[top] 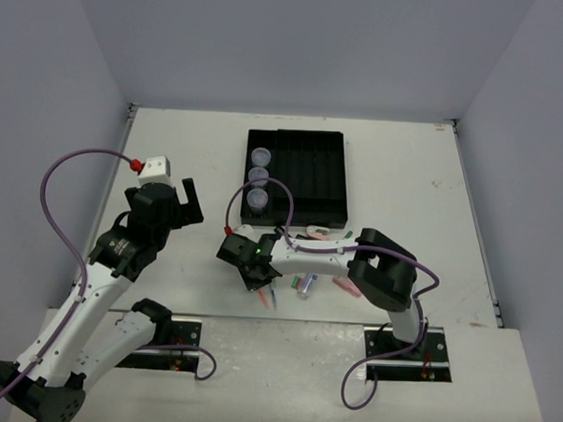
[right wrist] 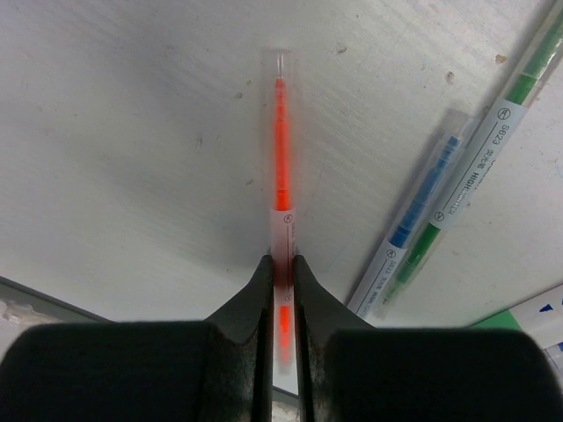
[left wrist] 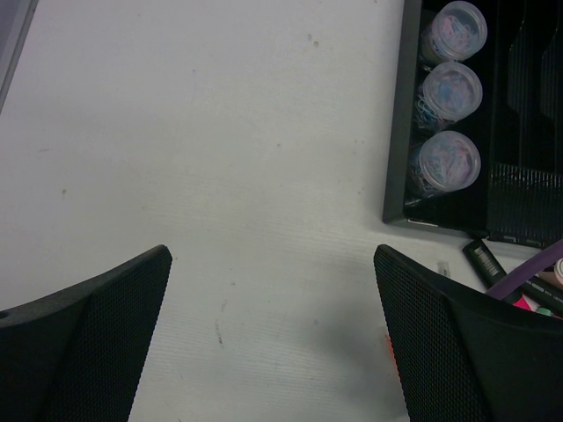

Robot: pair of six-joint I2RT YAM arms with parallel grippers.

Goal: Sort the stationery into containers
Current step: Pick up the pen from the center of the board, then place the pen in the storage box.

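The white table (top: pixel 404 179) is the largest thing under both of your tools. On it the black tray (left wrist: pixel 396 132) lies ahead and to the right of your left gripper (left wrist: pixel 271 255), its near corner just beyond the right-hand finger. That gripper hangs over bare tabletop with its fingers wide apart and nothing between them.

Your right gripper (right wrist: pixel 281 264) is low over the table on the near side of the tray, and its fingers are pressed together on the orange pen (right wrist: pixel 281 149). The pen's clear barrel runs straight out ahead from between the fingertips.

Three round pots with clear lids stand in a row in the tray slot closest to your left gripper: the near pot (left wrist: pixel 449 160), the middle pot (left wrist: pixel 450 88) and the far pot (left wrist: pixel 457 26), each just beside the next.

To the right of your right gripper's fingers, a blue pen (right wrist: pixel 422 211) and a green pen (right wrist: pixel 493 141) lie side by side on the table, slanting away to the right, apart from the orange one.
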